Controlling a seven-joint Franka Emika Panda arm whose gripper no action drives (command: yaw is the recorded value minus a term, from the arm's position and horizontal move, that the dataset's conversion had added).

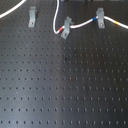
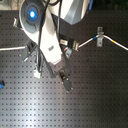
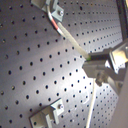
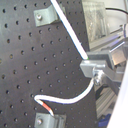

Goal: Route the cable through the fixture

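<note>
The long thin white cable (image 1: 80, 23) with coloured bands is not yet in the fixture (image 1: 32, 17), the small narrow grey metal clip standing nearly upright on the black perforated board (image 1: 65, 85). One stretch passes close by the fixture, clear of its notched top; the rest runs away from it towards the first exterior view's right. In both wrist views the claw (image 4: 94, 70) seems pinched on the cable, probably to carry it to that notch

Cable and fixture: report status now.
Hand shut on the cable. Cable not yet through the fixture. No obstruction seen near it.
</note>
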